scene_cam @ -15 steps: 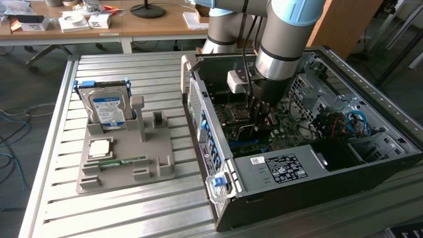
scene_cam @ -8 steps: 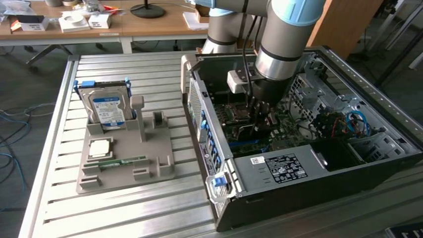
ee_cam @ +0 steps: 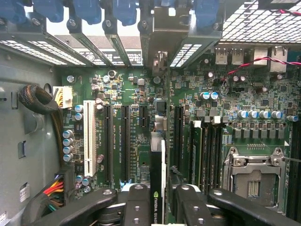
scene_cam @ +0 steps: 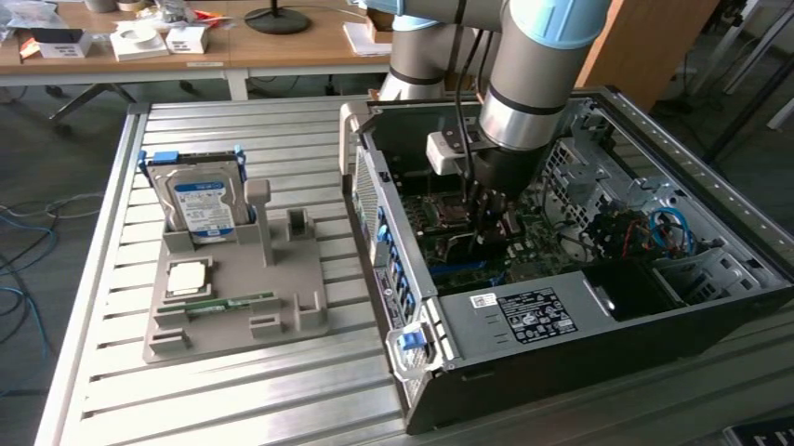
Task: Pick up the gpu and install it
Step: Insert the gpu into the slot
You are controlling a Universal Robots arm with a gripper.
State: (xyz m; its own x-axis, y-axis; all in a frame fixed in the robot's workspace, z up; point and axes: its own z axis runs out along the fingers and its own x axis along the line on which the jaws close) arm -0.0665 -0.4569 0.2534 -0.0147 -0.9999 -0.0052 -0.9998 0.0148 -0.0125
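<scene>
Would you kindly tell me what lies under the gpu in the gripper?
The green motherboard, with black expansion slots on either side; whatever sits directly beneath the gpu is hidden by it.

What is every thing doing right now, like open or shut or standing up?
gpu: gripped edge-on inside the computer case, over the motherboard slots.
gripper: shut on the gpu.
computer case: lying down, side open.
hard drive: standing upright in the grey holder.
memory stick: standing on its long edge in the grey holder.
processor chip: lying flat on the grey holder.
</scene>
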